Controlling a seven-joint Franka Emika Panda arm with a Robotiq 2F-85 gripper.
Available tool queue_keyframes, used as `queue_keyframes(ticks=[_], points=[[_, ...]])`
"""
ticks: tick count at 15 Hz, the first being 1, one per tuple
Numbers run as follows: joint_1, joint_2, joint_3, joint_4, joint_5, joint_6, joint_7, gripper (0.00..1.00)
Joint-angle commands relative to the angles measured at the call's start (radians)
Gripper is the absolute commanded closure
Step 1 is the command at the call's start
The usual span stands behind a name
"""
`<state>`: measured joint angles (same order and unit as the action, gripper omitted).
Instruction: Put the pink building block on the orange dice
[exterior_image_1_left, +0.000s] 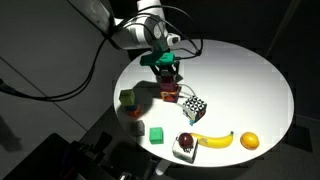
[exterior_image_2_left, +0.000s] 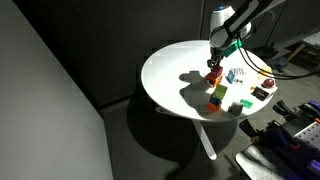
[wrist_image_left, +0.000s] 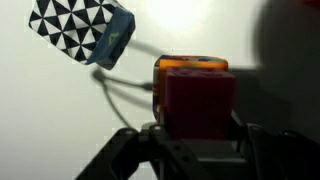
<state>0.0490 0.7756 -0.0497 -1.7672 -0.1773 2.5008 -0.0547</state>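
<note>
Your gripper (wrist_image_left: 198, 135) pinches the pink building block (wrist_image_left: 198, 100) between its fingers; in the wrist view the orange dice (wrist_image_left: 190, 64) shows just past the block at 12 o'clock. The chequered cube (wrist_image_left: 80, 30) lies at the dice's 10 o'clock, apart from it.

pink building block (wrist_image_left: 198, 105): plain deep pinkish red, no pattern, between the fingers of the gripper (wrist_image_left: 198, 128)
gripper: black fingers
orange dice (wrist_image_left: 190, 64): orange along the strip showing just beyond the gripper; dark orange-red in an exterior view (exterior_image_1_left: 171, 94); its spots are too faint to make out
chequered cube (wrist_image_left: 75, 25): black-and-white triangles on one face, pale blue-grey on the side face, near the gripper
table (exterior_image_1_left: 250, 80): plain white
dull green block (exterior_image_1_left: 128, 98): dark olive green, near the gripper
bright green block (exterior_image_1_left: 156, 133): vivid green, farther from the gripper
banana (exterior_image_1_left: 213, 140): yellow, well apart from the gripper
round fruit (exterior_image_1_left: 249, 141): orange-yellow, farthest from the gripper
</note>
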Motion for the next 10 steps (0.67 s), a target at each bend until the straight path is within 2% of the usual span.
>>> queue_keyframes(ticks=[1,2,3,5,6,10], points=[[-0.023,0.021,0.017,0.039,0.01,-0.026,-0.031,0.68],[-0.023,0.023,0.017,0.038,0.01,-0.026,-0.032,0.28],[-0.025,0.022,0.018,0.036,0.011,-0.026,-0.033,0.17],[-0.028,0.017,0.021,0.028,0.013,-0.022,-0.036,0.04],[-0.029,0.012,0.022,0.023,0.013,-0.02,-0.037,0.0],[-0.045,-0.016,0.043,-0.011,0.029,-0.001,-0.048,0.0]])
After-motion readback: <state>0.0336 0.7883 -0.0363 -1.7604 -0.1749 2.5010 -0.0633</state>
